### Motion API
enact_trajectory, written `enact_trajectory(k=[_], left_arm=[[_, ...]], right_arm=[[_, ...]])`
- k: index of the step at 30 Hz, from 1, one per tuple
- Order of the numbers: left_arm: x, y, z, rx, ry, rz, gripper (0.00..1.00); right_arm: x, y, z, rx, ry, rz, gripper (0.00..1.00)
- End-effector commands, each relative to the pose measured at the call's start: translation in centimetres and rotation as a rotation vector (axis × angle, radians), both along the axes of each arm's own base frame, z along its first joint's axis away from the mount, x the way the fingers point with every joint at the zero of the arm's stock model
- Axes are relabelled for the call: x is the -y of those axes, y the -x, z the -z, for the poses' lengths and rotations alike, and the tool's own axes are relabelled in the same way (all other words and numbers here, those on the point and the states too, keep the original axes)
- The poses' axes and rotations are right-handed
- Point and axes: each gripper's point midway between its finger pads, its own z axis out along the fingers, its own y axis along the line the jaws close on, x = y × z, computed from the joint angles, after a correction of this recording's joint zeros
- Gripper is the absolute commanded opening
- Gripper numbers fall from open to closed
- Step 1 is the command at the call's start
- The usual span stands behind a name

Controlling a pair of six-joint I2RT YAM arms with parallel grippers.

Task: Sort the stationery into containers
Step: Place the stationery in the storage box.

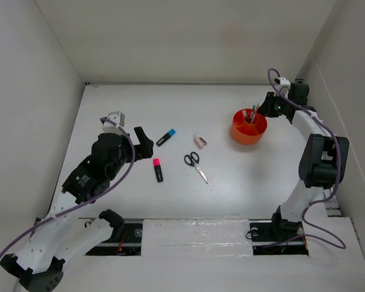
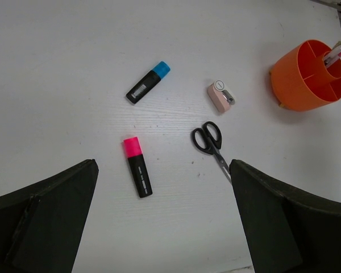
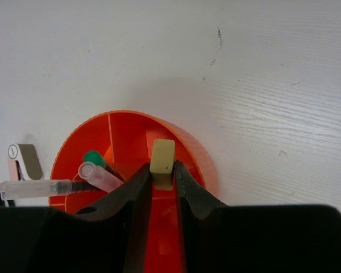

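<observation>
The orange tub (image 1: 249, 129) stands at the back right and holds several pens (image 1: 253, 113). My right gripper (image 3: 162, 176) is shut on the cream eraser (image 3: 162, 161) and holds it over a compartment of the tub (image 3: 193, 149). Pens (image 3: 96, 174) lean in the tub's middle cup. On the table lie the pink-and-black highlighter (image 2: 137, 167), the blue-capped black marker (image 2: 148, 83), the black-handled scissors (image 2: 210, 141) and the pinkish-beige piece (image 2: 220, 95). My left gripper (image 2: 162, 216) is open and empty, hovering near the highlighter (image 1: 157, 170). The tub (image 2: 307, 77) also shows in the left wrist view.
White walls enclose the table on the left, back and right. The tub stands close to the right wall. The marker (image 1: 166, 138), scissors (image 1: 195, 165) and beige piece (image 1: 200, 141) lie across the middle of the table.
</observation>
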Motion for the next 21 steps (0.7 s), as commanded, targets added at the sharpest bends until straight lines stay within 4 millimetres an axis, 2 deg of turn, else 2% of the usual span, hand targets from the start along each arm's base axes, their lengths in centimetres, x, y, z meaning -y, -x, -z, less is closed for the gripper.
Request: enact_trajectory(k=[1,10,19,21], left_arm=[[0.1,-0.1,-0.8,0.043,0.016,0.009,1.0],[0.0,0.0,-1.0,0.05,0.021,0.009,0.99],[-0.1,-0.1,-1.0,0.053,0.018,0.0,0.99],[-0.1,-0.1,-1.0,0.053,0.018,0.0,1.0]], right_arm=[[-0.2,-0.7,-1.7,0.063,0.029,-0.005,0.28],[-1.0,-0.5,-1.5,0.054,0.033,-0.016,0.31],[0.0,-0.7,-2.1,0.068,0.071,0.033,0.3],[0.5,-0.8,-2.9,0.074,0.074,0.075,0.3]])
